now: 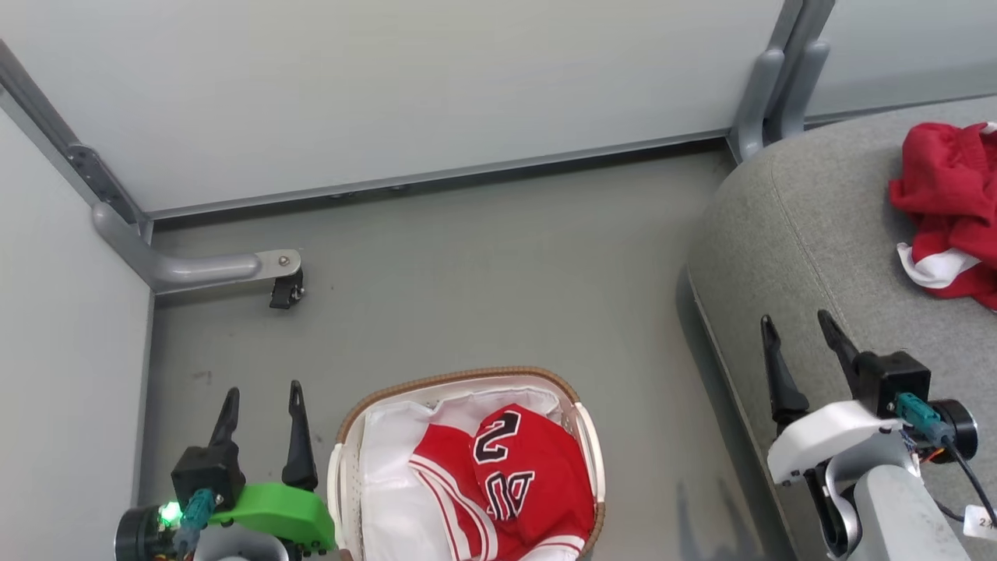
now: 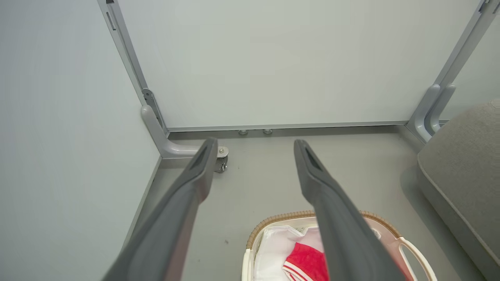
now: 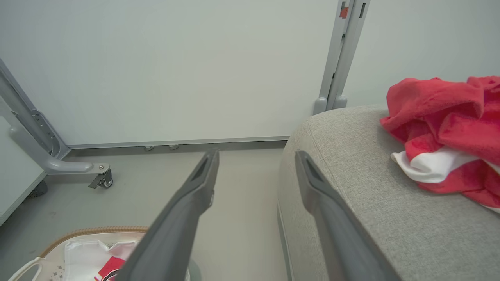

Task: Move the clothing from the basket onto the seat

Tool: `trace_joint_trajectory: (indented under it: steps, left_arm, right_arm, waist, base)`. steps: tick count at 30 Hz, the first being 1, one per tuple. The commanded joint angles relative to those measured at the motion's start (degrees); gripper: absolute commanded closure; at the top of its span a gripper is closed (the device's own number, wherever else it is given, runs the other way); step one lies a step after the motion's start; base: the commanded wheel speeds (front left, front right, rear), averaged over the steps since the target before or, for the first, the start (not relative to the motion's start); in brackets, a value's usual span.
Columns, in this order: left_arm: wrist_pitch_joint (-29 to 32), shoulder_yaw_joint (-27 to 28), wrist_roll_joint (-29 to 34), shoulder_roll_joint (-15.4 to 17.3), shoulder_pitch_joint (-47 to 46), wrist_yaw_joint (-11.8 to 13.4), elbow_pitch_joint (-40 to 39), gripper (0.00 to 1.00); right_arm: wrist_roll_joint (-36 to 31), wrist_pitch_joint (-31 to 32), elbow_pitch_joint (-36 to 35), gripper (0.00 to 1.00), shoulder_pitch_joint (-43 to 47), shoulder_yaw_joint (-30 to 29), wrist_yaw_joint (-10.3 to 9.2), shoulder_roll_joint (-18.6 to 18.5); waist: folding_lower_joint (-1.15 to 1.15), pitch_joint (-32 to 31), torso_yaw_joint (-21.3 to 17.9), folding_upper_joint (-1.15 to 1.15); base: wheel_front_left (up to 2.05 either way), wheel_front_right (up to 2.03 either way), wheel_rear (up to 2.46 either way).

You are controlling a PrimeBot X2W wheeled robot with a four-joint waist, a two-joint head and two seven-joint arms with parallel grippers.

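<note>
Pale partition panels (image 1: 436, 86) in grey metal frames form a corner beyond the left gripper (image 1: 263, 389). A castored support foot (image 1: 226, 269) stands just ahead of it on the matt grey floor (image 1: 506, 265). A second frame post (image 1: 779, 86) rises beyond the right gripper (image 1: 795, 317).

In the head view the basket (image 1: 467, 379) stands on the floor (image 1: 506, 257) at 6 o'clock. A jersey (image 1: 522, 483) lies in it on the liner (image 1: 385, 483), toward the basket's right side. The seat (image 1: 810, 234) spans 2 to 4 o'clock, apart from the basket with bare floor between. A crumpled garment (image 1: 946, 195) lies on the seat at 3 o'clock. A partition panel (image 1: 428, 93) runs behind everything at 12 o'clock, its caster foot (image 1: 284, 290) at 9 o'clock. The left gripper (image 1: 264, 387) is just left of the basket at 8 o'clock. The right gripper (image 1: 796, 316) is over the seat's left edge at 4 o'clock.
</note>
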Motion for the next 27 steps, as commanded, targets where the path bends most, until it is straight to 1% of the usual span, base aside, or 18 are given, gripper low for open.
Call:
trace_joint_trajectory:
  steps: [1, 8, 14, 17, 22, 27]
  left_arm:
    - [0.05, 0.26, -0.43, 0.07, 1.66, 0.04, -0.12, 0.00]
    - [0.05, -0.14, -1.06, 0.06, 3.91, -0.23, -0.07, 0.00]
    - [0.05, -0.99, -1.48, 0.06, 3.02, -0.33, 0.39, 0.00]
    - [0.05, -2.78, -2.29, 0.05, 1.52, -0.86, 1.18, 0.00]
    - [0.05, -7.15, -3.91, 0.07, -2.22, -1.14, 2.40, 0.00]
    - [0.05, -12.33, -6.39, 0.09, -9.49, -1.69, 6.10, 0.00]
  right_arm:
    - [-0.06, -0.01, 0.03, 0.00, 1.56, -0.01, -0.08, -0.07]
    - [-0.21, -0.01, 0.13, 0.00, 3.74, 0.47, -0.08, 0.25]
    - [-0.42, -0.01, -0.16, 0.00, 2.67, 1.13, -0.08, 0.32]
    - [-0.43, -0.01, -0.76, 0.00, 1.78, 1.45, -0.08, 0.34]
    - [-0.01, -0.01, -1.96, 0.00, -1.03, 2.67, -0.08, 0.08]
    - [0.78, -0.01, -4.96, 0.00, -6.36, 4.78, -0.08, -0.28]
  waist:
    - [0.00, -2.63, 1.46, 0.00]
    - [0.00, -3.67, 1.74, 0.00]
    - [0.00, -2.42, 1.02, 0.00]
    - [0.00, -1.10, 0.68, 0.00]
    - [0.00, 3.84, -0.74, 0.00]
    - [0.00, 12.39, -3.37, 0.00]
  base:
    - [0.00, 0.00, 0.00]
    - [0.00, 0.00, 0.00]
    - [0.00, 0.00, 0.00]
    - [0.00, 0.00, 0.00]
    - [0.00, 0.00, 0.00]
    - [0.00, 0.00, 0.00]
